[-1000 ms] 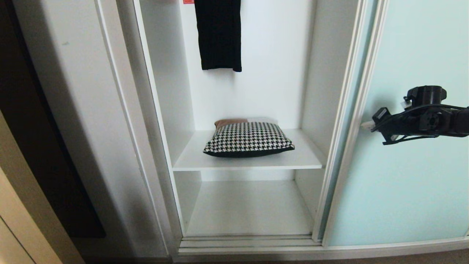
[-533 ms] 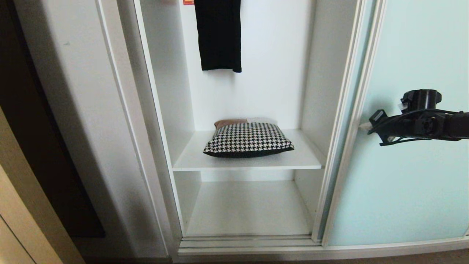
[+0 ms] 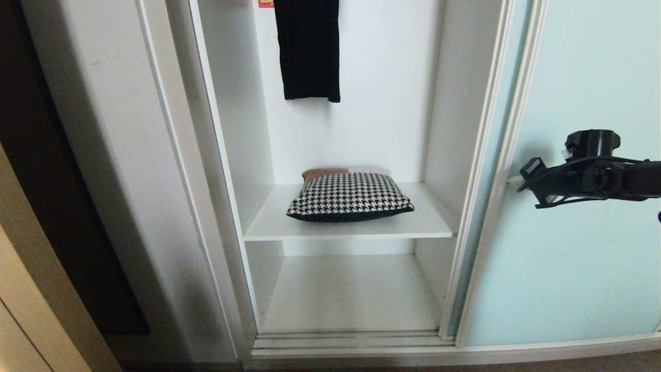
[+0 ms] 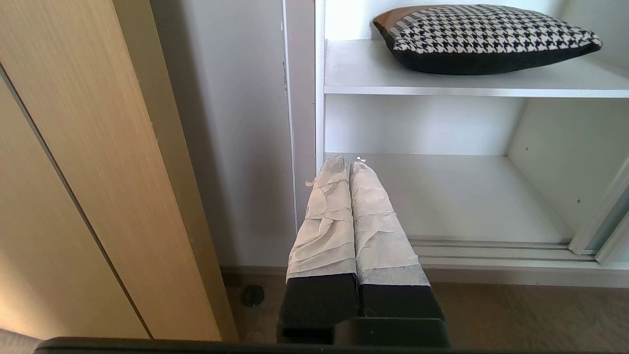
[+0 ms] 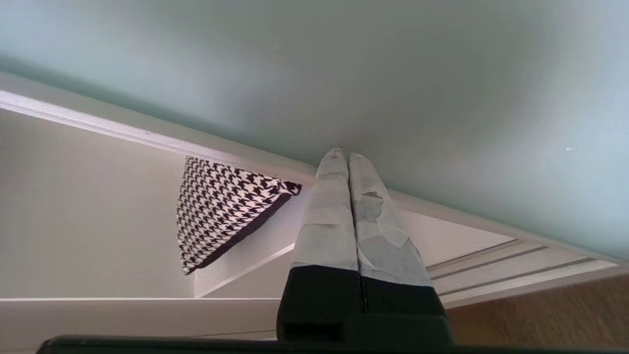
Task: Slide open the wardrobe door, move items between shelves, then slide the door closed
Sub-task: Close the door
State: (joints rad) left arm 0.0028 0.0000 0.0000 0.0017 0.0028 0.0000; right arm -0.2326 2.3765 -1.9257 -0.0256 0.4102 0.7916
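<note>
Sliding door (image 3: 578, 170): head view shows it pushed to the right, wardrobe open, houndstooth cushion (image 3: 350, 196) on the upper shelf (image 3: 268, 219), lower shelf (image 3: 351, 294) bare. Right end effector (image 3: 516, 180) has sunk a little vs 1 s ago, tips at the door frame, prob. about to shut it. Left wrist view: left end effector (image 4: 348, 163) clenched, holding nothing, parked low by the wardrobe. Right wrist view: right fingers (image 5: 334, 196) pressed together, empty, against the door edge.
</note>
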